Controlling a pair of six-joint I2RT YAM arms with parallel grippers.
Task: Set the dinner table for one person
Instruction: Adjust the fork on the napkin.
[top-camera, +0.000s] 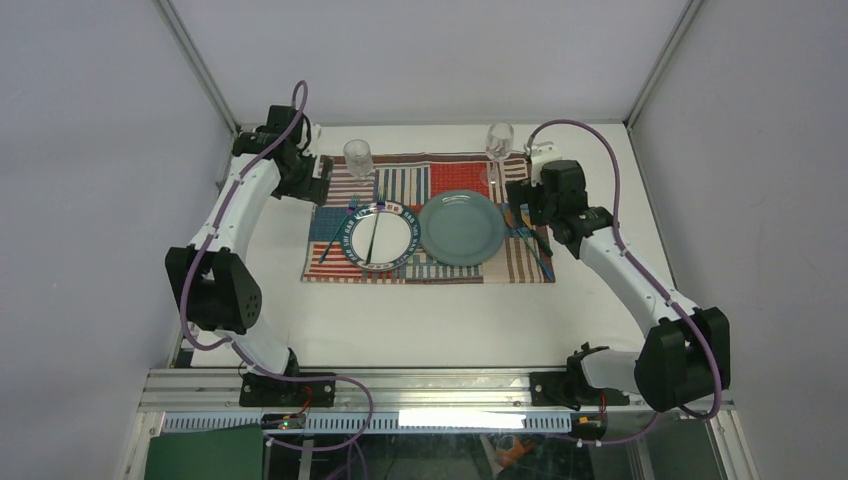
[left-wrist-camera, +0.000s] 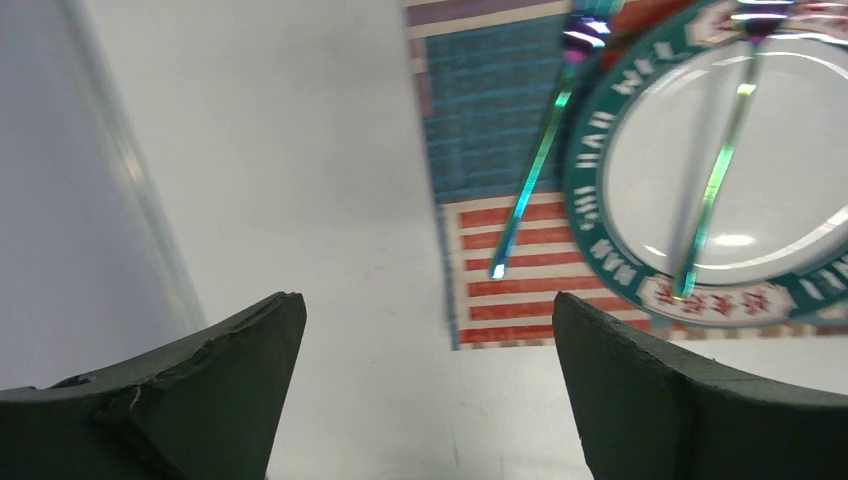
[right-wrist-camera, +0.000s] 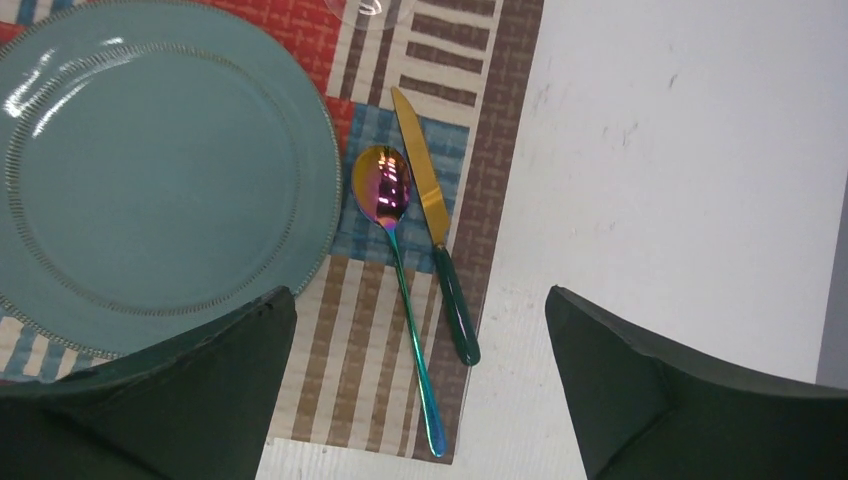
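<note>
The dinner table (top-camera: 420, 310) is a white tabletop carrying a striped patchwork placemat (top-camera: 430, 262). On the mat sit a teal plate (top-camera: 461, 228) and a white plate with a green lettered rim (top-camera: 380, 238). An iridescent utensil (left-wrist-camera: 715, 190) lies across the white plate. An iridescent fork (left-wrist-camera: 530, 190) leans on that plate's left rim. To the right of the teal plate (right-wrist-camera: 150, 170) lie an iridescent spoon (right-wrist-camera: 395, 260) and a gold knife with a green handle (right-wrist-camera: 435, 230). My left gripper (left-wrist-camera: 428, 380) hovers open over bare table by the mat's left edge. My right gripper (right-wrist-camera: 420, 390) hovers open above the spoon and knife handles.
A clear tumbler (top-camera: 358, 157) stands at the mat's back left and a wine glass (top-camera: 499, 140) at its back right, each close to a wrist. White walls and aluminium posts enclose the table on three sides. A frame rail (top-camera: 440, 385) runs along the near edge.
</note>
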